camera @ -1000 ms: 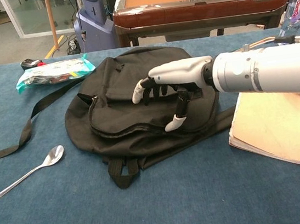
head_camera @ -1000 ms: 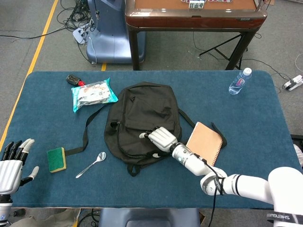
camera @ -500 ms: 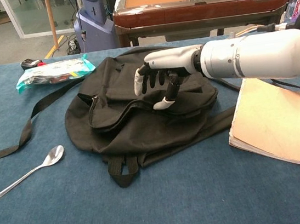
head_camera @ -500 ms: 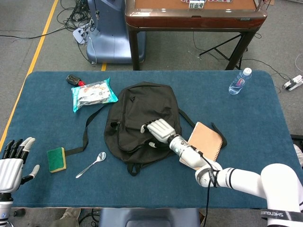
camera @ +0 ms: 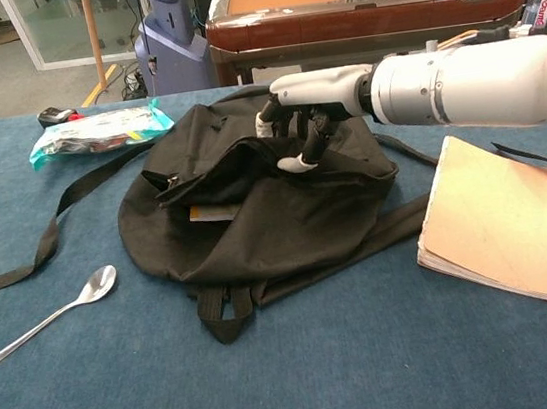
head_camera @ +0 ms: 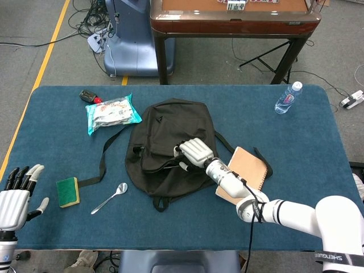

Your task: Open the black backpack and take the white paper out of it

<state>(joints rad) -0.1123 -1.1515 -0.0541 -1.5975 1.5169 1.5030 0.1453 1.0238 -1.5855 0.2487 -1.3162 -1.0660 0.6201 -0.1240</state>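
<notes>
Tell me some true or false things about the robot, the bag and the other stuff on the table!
1. The right hand grips the backpack flap and holds it raised. True.
2. The notebook lies inside the backpack. False: it lies on the table beside it.
3. The left hand holds the spoon. False: it holds nothing, fingers apart.
4. The water bottle stands upright. True.
5. The white paper is out on the table. False: no white paper shows there.

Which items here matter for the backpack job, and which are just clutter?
Job:
black backpack, flap lifted
right robot hand, gripping the flap
something pale inside the opening, maybe the paper

Clutter:
notebook
spoon
sponge
snack bag
water bottle
</notes>
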